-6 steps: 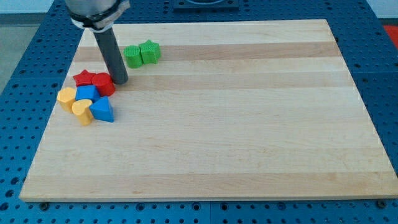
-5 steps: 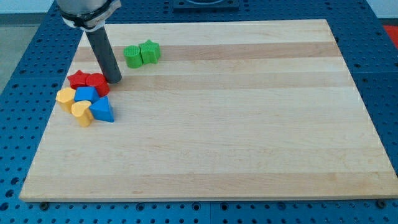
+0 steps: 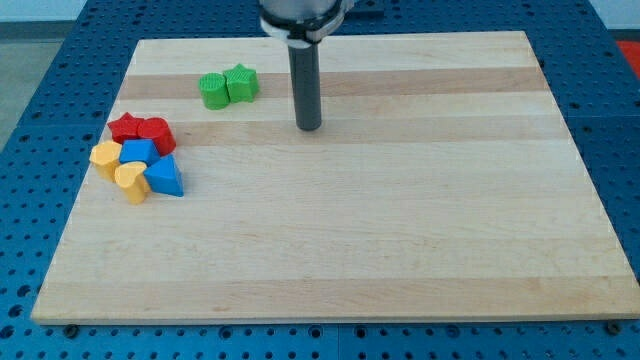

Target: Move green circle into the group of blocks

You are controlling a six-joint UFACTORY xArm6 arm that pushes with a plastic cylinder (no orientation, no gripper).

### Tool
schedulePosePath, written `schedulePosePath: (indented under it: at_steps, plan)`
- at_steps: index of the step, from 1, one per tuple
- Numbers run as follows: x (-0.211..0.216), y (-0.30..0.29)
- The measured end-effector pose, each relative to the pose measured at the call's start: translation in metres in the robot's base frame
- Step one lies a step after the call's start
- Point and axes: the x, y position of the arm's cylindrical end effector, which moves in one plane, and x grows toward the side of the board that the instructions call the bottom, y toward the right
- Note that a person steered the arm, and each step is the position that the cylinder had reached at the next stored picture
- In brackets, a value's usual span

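- My tip (image 3: 309,127) stood on the bare wood of the board (image 3: 400,220), near the view's top and a little left of the middle, touching no block.
- I carried no gripper, only the straight dark rod (image 3: 306,85), so there was nothing to open or close and nothing was held.
- The green circle (image 3: 212,91) lay to the view's left of my tip and slightly higher, clearly apart from it.
- The green star (image 3: 241,83) sat against the green circle's right side, the two touching, with the star the nearer of the pair to my tip.
- The group of blocks lay by the board's left edge, below and to the left of the green pair and well apart from my tip.
- In that group the red star (image 3: 126,127) and a rounded red block (image 3: 157,134) sat side by side at the top, touching.
- Below them were a yellow block (image 3: 105,158) at the far left, a blue block (image 3: 140,152) beside it, a yellow heart-like block (image 3: 130,180) lower down, and a blue triangle (image 3: 165,177) at the lower right.
- A strip of bare wood separated the green circle from the red blocks.
- No tray, bowl or box showed; the board itself bore all eight blocks.
- A blue perforated table (image 3: 40,110) surrounded the board.
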Motion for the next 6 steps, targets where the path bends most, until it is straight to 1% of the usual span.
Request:
schedulePosePath:
  at_steps: [2,3,4,5,6]
  plan:
    - [0.0,0.0]
    - [0.0,0.012]
    - [-0.031,0.045]
    - [-0.079,0.049]
    - [-0.12,0.025]
